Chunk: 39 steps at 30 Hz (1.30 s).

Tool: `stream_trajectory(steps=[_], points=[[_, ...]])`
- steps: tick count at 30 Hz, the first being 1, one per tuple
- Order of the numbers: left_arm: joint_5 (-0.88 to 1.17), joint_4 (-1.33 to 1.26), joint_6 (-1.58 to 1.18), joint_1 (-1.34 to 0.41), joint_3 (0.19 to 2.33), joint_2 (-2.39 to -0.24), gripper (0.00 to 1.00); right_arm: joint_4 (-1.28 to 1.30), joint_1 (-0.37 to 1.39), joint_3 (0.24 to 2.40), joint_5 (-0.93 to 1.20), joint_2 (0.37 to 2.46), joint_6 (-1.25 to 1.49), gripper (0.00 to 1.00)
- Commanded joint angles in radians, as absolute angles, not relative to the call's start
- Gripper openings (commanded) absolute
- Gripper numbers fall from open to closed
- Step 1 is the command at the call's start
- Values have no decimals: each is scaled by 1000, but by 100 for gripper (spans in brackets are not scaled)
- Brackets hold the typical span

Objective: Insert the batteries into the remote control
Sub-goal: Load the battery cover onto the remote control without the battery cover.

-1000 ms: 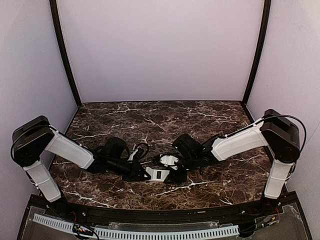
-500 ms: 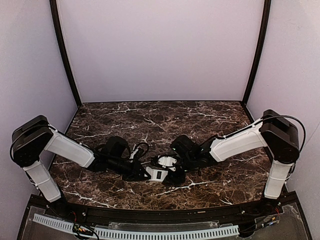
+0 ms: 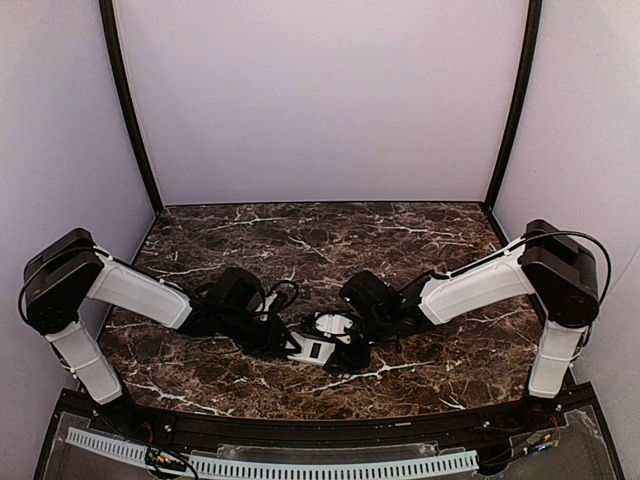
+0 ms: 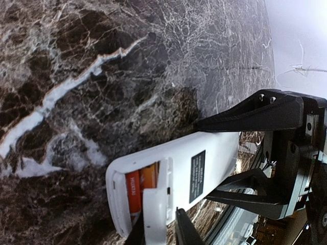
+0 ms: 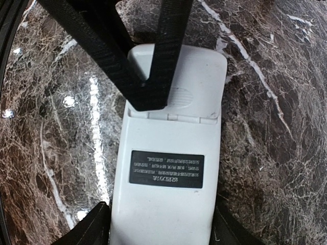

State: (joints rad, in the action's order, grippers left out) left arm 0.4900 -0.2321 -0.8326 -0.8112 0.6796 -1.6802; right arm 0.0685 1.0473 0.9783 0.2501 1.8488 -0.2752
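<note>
remote control (image 3: pixel 316 348) lies near the middle of the surface (image 3: pixel 420 230), right end effector (image 4: pixel 204 159) around it, batteries (image 4: pixel 140 188) showing inside it, left end effector (image 5: pixel 148 99) at the cover plate (image 4: pixel 155 214).

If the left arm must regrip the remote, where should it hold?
Clamp the remote across its long side edges at the label end, approaching from that end as the right gripper does now. Those flat, parallel edges suit the jaws, and this leaves the batteries and cover plate clear.
</note>
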Motion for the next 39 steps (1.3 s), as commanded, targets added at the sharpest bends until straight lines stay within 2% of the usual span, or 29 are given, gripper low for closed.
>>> stream_trajectory(steps=[1, 7, 18, 24, 39], points=[[416, -93, -800, -806, 668, -1665, 18, 117, 1058, 969, 261, 1881, -265, 64], [408, -80, -779, -813, 675, -1643, 24, 114, 1052, 968, 262, 1881, -255, 63], [395, -68, -741, -842, 697, -1598, 26, 88, 1036, 953, 279, 1865, -238, 61], [382, -53, -734, -842, 694, -1577, 32, 80, 1031, 948, 290, 1862, -234, 61], [325, 65, -688, -842, 719, -1560, 33, 80, 1028, 949, 294, 1862, -235, 61]])
